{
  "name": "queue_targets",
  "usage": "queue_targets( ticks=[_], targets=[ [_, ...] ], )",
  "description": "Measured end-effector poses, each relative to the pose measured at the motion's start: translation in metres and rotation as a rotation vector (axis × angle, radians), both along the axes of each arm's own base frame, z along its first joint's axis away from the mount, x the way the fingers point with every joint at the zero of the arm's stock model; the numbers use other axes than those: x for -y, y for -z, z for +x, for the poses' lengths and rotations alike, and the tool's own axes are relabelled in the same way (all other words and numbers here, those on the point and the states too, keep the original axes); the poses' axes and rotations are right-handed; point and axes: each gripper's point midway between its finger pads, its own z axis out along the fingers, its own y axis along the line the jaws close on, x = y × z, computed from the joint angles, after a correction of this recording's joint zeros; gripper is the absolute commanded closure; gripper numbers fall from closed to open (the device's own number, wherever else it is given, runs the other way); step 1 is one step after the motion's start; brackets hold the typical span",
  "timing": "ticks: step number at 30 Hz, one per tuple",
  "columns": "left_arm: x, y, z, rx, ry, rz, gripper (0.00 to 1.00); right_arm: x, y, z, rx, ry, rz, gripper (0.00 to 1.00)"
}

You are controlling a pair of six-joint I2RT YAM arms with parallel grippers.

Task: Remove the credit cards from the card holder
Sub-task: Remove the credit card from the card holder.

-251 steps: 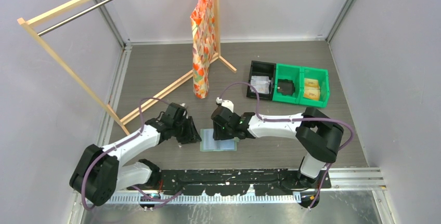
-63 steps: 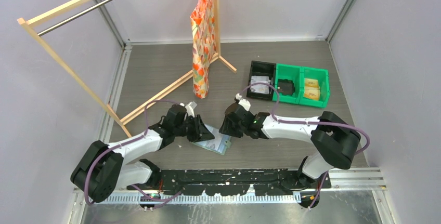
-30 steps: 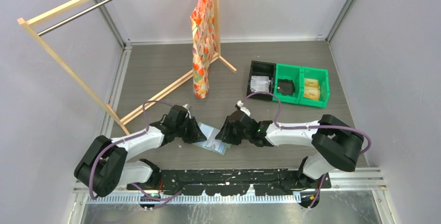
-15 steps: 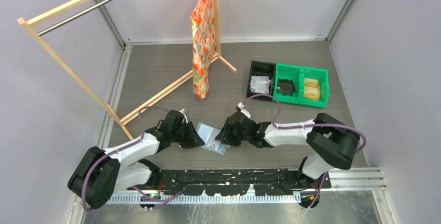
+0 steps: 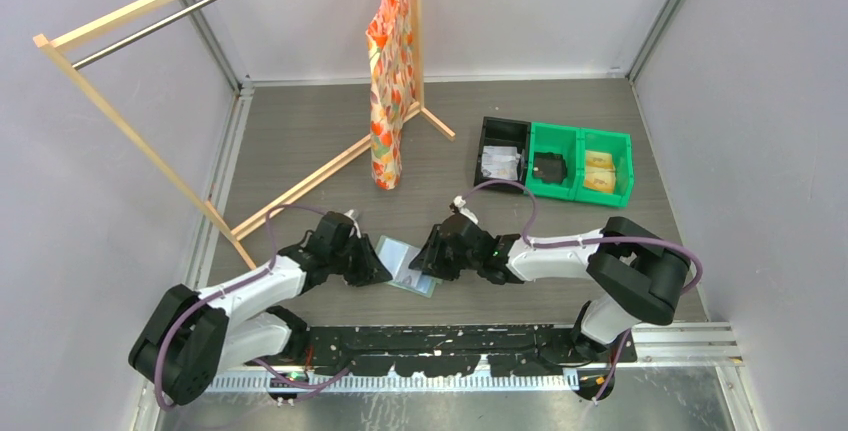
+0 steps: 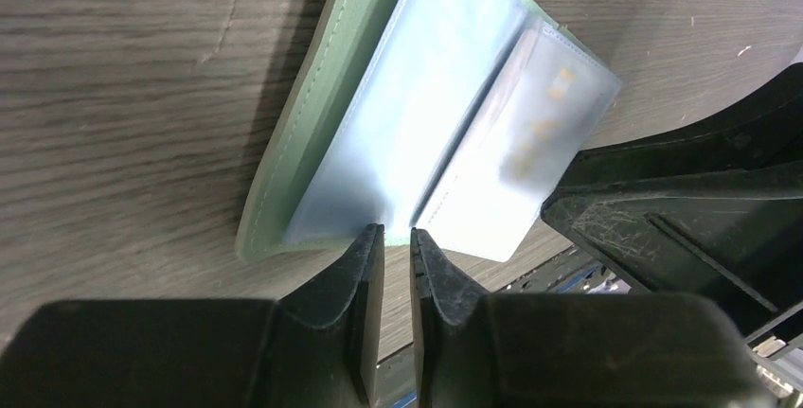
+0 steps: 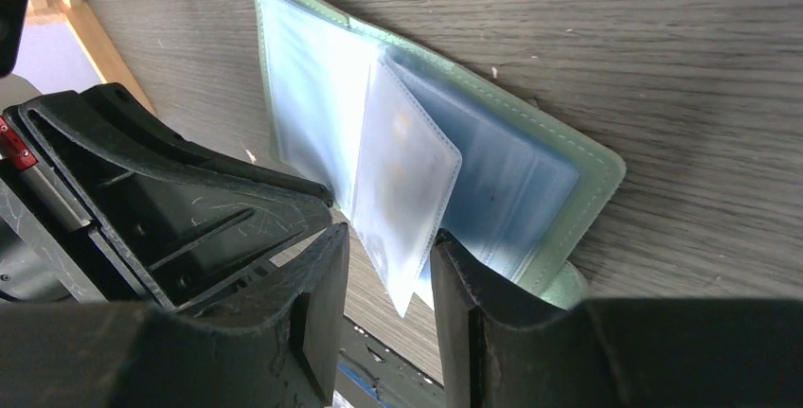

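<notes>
Card holder [image 5: 405,264]: small sage-green fabric bifold, lying open and flat, stitched rim, pale blue-grey frosted pockets inside. One frosted plastic leaf [image 7: 407,190] stands up off the spine. Blurred yellowish marks show through it in the left wrist view; can't tell what they are.

It sits directly between the two claws. Left gripper [image 6: 390,233]: tips at the holder's near edge by the spine, fingers almost together with a thin slit between them. Can't tell if they nip the pocket edge. Right gripper [image 7: 388,238]: fingers partly apart, the raised leaf's free corner hanging in the gap. No clamp visible.

Surface is a grey wood-grain tabletop [image 5: 300,141] with pale grey walls around it. Beyond the right claw and off to its right is a black plastic bin [image 5: 503,154] with two green plastic bins [image 5: 580,161] alongside. Beyond the left claw is a wooden clothes rack [image 5: 130,121], with an orange patterned garment [image 5: 390,71] hanging on it.

Versus 8.4 s ago: the holder was square-on, now it's skewed. Both claws were already at it, the right one more over it. Versus 0.5 s ago: practically no change.
</notes>
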Motion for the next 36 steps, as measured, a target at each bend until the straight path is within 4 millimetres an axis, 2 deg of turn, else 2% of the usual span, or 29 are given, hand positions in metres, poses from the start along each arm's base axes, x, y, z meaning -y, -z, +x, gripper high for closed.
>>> queue_targets(
  ticks=[5,9,13,21,25,30,33,34,36],
  targets=[
    [-0.011,-0.007,-0.001,0.017,-0.012,0.055,0.82,-0.008,-0.01,0.001,0.013,-0.03,0.022,0.58],
    [-0.02,-0.026,0.005,0.075,-0.037,0.088,0.82,-0.025,-0.026,0.007,0.041,-0.056,0.06,0.58],
    [-0.028,-0.037,0.009,0.11,-0.062,0.115,0.83,-0.039,-0.032,0.011,0.059,-0.082,0.074,0.58],
    [-0.05,-0.026,0.002,0.066,-0.113,0.203,0.81,-0.061,-0.015,0.019,0.051,-0.118,0.047,0.58],
    [-0.057,-0.026,0.001,0.067,-0.135,0.226,0.79,-0.062,-0.008,0.02,0.047,-0.126,0.032,0.58],
    [-0.058,-0.026,0.001,0.07,-0.138,0.231,0.79,-0.059,-0.011,0.02,0.059,-0.128,0.022,0.58],
    [-0.056,-0.023,0.002,0.055,-0.125,0.231,0.74,-0.053,-0.017,0.019,0.069,-0.12,0.022,0.58],
    [-0.054,-0.021,0.003,0.049,-0.118,0.234,0.7,-0.051,-0.018,0.018,0.072,-0.117,0.022,0.58],
    [-0.052,-0.021,0.007,0.05,-0.103,0.24,0.53,-0.046,-0.016,0.016,0.069,-0.113,0.017,0.58]
  ],
)
